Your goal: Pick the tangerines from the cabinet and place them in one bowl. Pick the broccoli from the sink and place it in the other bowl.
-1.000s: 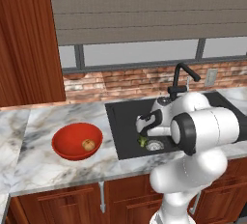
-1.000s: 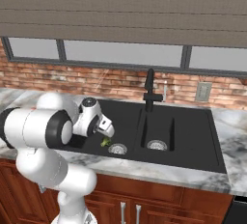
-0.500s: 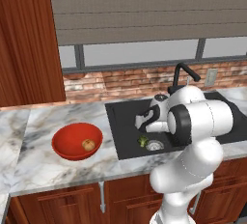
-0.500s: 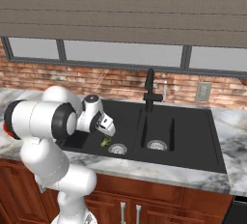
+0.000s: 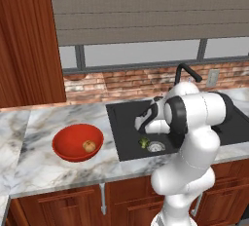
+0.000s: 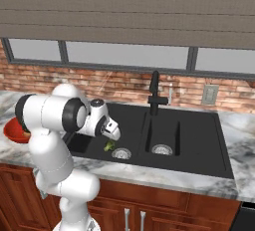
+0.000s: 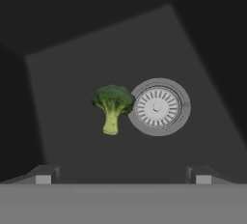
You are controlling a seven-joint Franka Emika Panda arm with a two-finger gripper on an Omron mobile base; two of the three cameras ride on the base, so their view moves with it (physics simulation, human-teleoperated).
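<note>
The broccoli (image 7: 112,105) lies on the floor of the black sink's (image 5: 125,117) left basin, just beside the silver drain (image 7: 157,106). My gripper (image 7: 123,175) hangs above it, open, with nothing between the fingertips (image 7: 44,175). From the base the gripper (image 5: 142,128) points down at the broccoli (image 5: 144,142), a short gap above it. The red bowl (image 5: 65,148) on the counter left of the sink holds one small tan-brown round item (image 5: 89,146). In the right base view the gripper (image 6: 114,135) is over the broccoli (image 6: 108,146).
A black faucet (image 6: 155,93) stands behind the divider between the sink's (image 6: 199,140) two basins. The reddish-brown cabinet (image 5: 26,40) rises at the far left. The red bowl (image 6: 12,131) peeks out behind my arm. Marble counter (image 5: 44,171) surrounds the sink.
My arm's big upper joints have shifted up and back a little. The hand stays over the broccoli with its jaws still open. The broccoli and bowl have not moved.
</note>
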